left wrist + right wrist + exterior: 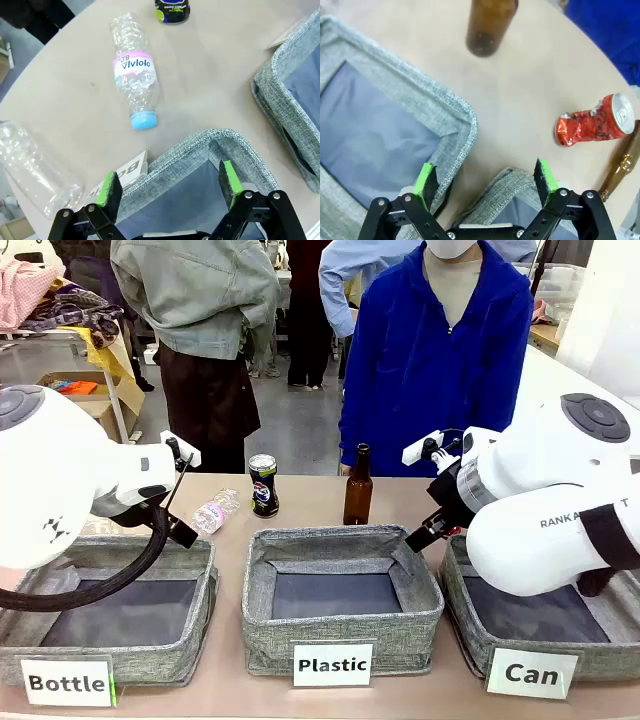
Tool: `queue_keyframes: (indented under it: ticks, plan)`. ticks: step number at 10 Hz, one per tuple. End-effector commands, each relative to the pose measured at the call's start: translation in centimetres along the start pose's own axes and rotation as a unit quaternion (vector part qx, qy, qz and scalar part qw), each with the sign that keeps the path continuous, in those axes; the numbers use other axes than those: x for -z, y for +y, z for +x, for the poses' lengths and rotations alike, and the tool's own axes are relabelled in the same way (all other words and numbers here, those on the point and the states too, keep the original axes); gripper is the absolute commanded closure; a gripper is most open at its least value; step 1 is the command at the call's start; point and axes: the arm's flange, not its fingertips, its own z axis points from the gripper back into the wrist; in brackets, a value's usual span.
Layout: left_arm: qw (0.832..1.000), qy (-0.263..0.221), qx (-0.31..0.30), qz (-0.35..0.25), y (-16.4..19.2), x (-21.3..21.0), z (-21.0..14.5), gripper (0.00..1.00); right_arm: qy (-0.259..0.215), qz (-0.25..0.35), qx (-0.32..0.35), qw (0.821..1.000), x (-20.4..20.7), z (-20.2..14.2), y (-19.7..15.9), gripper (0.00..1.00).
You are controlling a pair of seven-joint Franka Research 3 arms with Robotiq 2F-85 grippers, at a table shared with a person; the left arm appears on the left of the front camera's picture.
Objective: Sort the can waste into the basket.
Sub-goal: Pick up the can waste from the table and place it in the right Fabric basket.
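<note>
Two cans sit on the tabletop [310,502], Pepsi can [263,483] upright toward its far edge, red can [595,122] crushed (left gripper [170,187], right gripper [487,182] gaping wide, empty).

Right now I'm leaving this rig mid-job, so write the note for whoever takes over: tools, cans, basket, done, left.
Left tool: open, empty, above the Bottle basket's corner.
Right tool: open, empty, over the Can basket's rim.
Pepsi can: upright on the table behind the Plastic basket.
Crushed red can: lying on the table beside a brown bottle.
Done: nothing; neither can is in the Can basket.
Left: both cans into it.
</note>
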Motion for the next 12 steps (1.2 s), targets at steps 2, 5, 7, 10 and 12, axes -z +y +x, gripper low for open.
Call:
queue_keyframes:
  ticks: [2,5,7,10,12]
  plan:
    - [1.0,0.0,0.0,0.0,0.0,0.0,0.0,0.0,0.0,0.0,0.0,1.0,0.0,0.0,0.0,0.0]
    - [1.0,0.0,0.0,0.0,0.0,0.0,0.0,0.0,0.0,0.0,0.0,1.0,0.0,0.0,0.0,0.0]
    - [1.0,0.0,0.0,0.0,0.0,0.0,0.0,0.0,0.0,0.0,0.0,1.0,0.0,0.0,0.0,0.0]
    - [1.0,0.0,0.0,0.0,0.0,0.0,0.0,0.0,0.0,0.0,0.0,1.0,0.0,0.0,0.0,0.0]
    - [1.0,0.0,0.0,0.0,0.0,0.0,0.0,0.0,0.0,0.0,0.0,1.0,0.0,0.0,0.0,0.0]
